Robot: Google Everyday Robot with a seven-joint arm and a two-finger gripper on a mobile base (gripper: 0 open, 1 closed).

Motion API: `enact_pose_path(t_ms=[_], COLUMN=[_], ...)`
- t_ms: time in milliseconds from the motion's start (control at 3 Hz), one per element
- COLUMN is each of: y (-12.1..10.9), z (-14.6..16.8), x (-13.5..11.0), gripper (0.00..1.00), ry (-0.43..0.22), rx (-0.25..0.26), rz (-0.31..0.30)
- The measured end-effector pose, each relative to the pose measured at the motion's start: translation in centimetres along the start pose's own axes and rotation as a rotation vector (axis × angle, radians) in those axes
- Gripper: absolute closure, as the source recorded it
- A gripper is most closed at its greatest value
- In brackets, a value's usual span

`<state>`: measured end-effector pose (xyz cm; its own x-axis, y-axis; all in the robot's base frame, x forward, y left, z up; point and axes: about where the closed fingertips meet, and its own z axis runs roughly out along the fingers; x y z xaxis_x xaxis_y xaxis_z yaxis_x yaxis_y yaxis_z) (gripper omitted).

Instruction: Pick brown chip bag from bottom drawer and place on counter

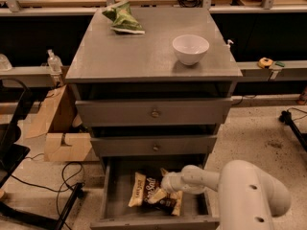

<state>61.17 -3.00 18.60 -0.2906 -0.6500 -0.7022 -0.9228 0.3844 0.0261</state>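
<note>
The brown chip bag (145,189) lies flat in the open bottom drawer (108,191), cream ends to the left and right. My gripper (159,184) reaches in from the right on its white arm (240,193) and sits low over the bag's right half. Its fingers (155,195) look spread, one in front of the bag and one behind it. The arm hides part of the bag's right end. The grey counter (144,56) is the cabinet's top, above the two shut knobbed drawers.
A green chip bag (122,17) lies at the counter's back left and a white bowl (190,48) stands at its right. A cardboard box (62,133) and cables (57,176) are on the floor to the left. Wooden benches run behind.
</note>
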Motion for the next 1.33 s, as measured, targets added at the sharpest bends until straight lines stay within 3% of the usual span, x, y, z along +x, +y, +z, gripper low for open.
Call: enact_pose_path(t_ms=[333,667,1000,1333], y=[1.6,3.3,3.3,3.3], z=[3.2,5.4,4.9,4.3], x=[2.0,4.0,3.5,3.0], gripper=[0.16,0.46,0.78,0.99], ry=[0.06,0.133,0.133,0.133], rx=[-0.018,-0.03,-0.03,-0.03], rz=[0.022,0.03,0.03,0.03])
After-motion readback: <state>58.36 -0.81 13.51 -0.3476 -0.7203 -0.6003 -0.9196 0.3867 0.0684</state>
